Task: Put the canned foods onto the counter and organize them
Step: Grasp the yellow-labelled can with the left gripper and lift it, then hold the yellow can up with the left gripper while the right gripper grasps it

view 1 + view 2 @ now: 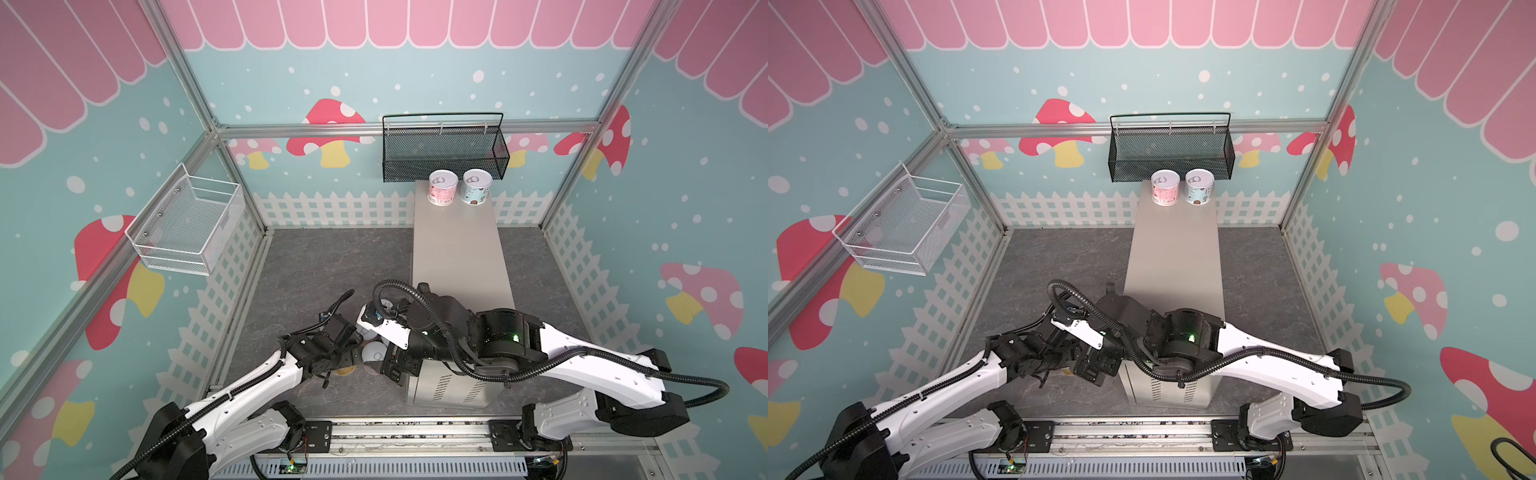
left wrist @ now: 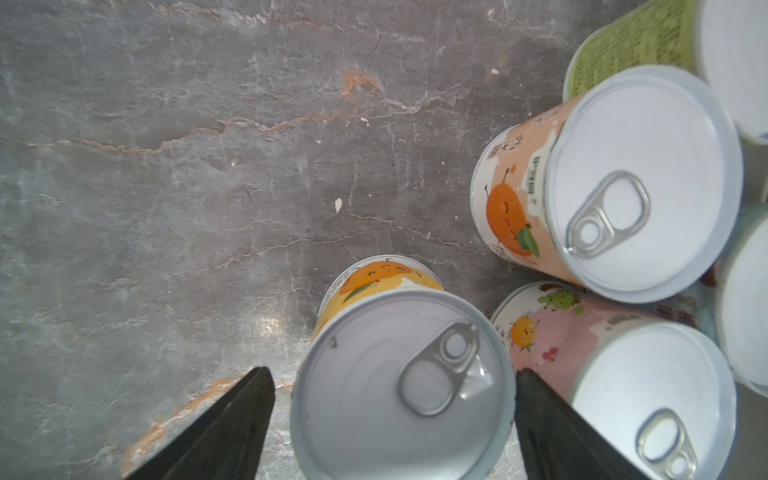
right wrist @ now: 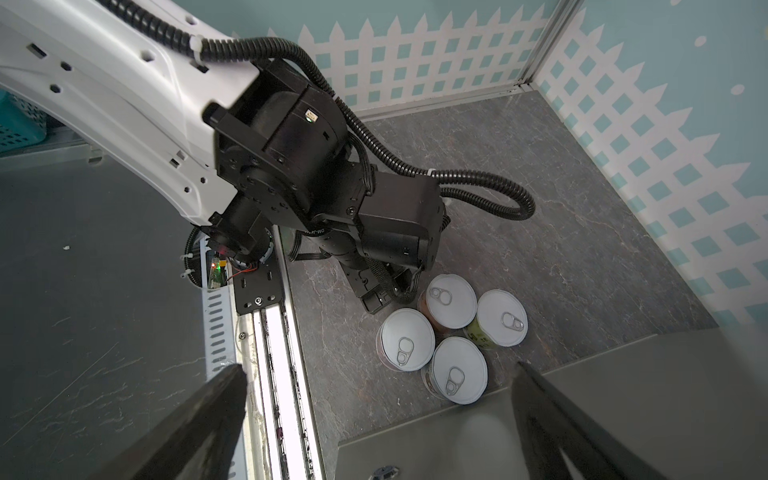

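**shelf_nerd:** so which hand is taking this one, and where does the can sit relative to it?

**me:** Left. My left gripper (image 2: 390, 370) is straight above the yellow can (image 2: 399, 399). The can stands upright on the floor (image 2: 166, 166), lid up, so its axis points right back up at my wrist. The jaws are apart and straddle it. One finger (image 2: 232, 424) has a sliver of floor showing between it and the rim. The other finger (image 2: 552, 428) is down in the slot beside the pink fruit can (image 2: 623, 399), about at the rim. Nothing's clamped yet, I'd say.

**shelf_nerd:** and the right hand?

**me:** My right gripper (image 3: 378, 368) hangs wide open and empty high over the floor by the can cluster, so it's the farther one. In both top views the counter is just right of the can cluster, with its long side running away from me. The pink-label can (image 1: 443, 189) and the white-blue can (image 1: 476, 187) sit side by side at its far end. My guess for the move: squeeze, lift straight up, then carry it right. The tight spot is that pink neighbour, which could easily get nudged.
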Motion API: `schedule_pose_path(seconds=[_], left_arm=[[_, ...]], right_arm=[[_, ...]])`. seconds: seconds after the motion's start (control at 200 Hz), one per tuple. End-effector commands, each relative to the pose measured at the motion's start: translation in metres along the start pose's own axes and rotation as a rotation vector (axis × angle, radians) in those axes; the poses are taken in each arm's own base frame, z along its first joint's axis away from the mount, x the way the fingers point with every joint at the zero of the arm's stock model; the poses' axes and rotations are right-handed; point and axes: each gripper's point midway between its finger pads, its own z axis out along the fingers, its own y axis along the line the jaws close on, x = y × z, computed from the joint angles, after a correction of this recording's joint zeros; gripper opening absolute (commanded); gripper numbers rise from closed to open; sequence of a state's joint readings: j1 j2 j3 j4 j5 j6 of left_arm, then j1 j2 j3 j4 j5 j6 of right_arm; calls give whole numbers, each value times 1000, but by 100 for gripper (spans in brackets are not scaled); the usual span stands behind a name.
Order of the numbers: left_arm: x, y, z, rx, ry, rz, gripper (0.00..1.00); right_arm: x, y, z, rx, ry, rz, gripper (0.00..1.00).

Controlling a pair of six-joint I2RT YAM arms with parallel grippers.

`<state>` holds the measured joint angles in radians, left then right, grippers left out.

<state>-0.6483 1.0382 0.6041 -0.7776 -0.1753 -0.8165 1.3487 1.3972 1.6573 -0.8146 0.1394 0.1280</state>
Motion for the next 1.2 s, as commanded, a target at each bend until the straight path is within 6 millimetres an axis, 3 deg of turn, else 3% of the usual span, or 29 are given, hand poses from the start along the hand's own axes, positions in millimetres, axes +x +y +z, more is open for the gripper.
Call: schedule_pose_path(seconds=[0.0, 0.365, 0.57, 0.916, 1.196], left_arm=[[10, 9, 6, -34, 31, -25, 89], [10, 7, 9, -27, 33, -24, 77], [9, 5, 6, -13, 24, -28, 58], [-23, -15, -41, 65, -52, 8, 37], [-53, -28, -97, 96, -100, 135, 37]], right_arm=[[8, 4, 3, -9, 56, -29, 99], [4, 2, 3, 8, 50, -34, 100], [2, 2, 2, 9, 43, -35, 99], [-1, -1, -4, 26, 13, -41, 99], [-7, -9, -17, 64, -67, -35, 100]])
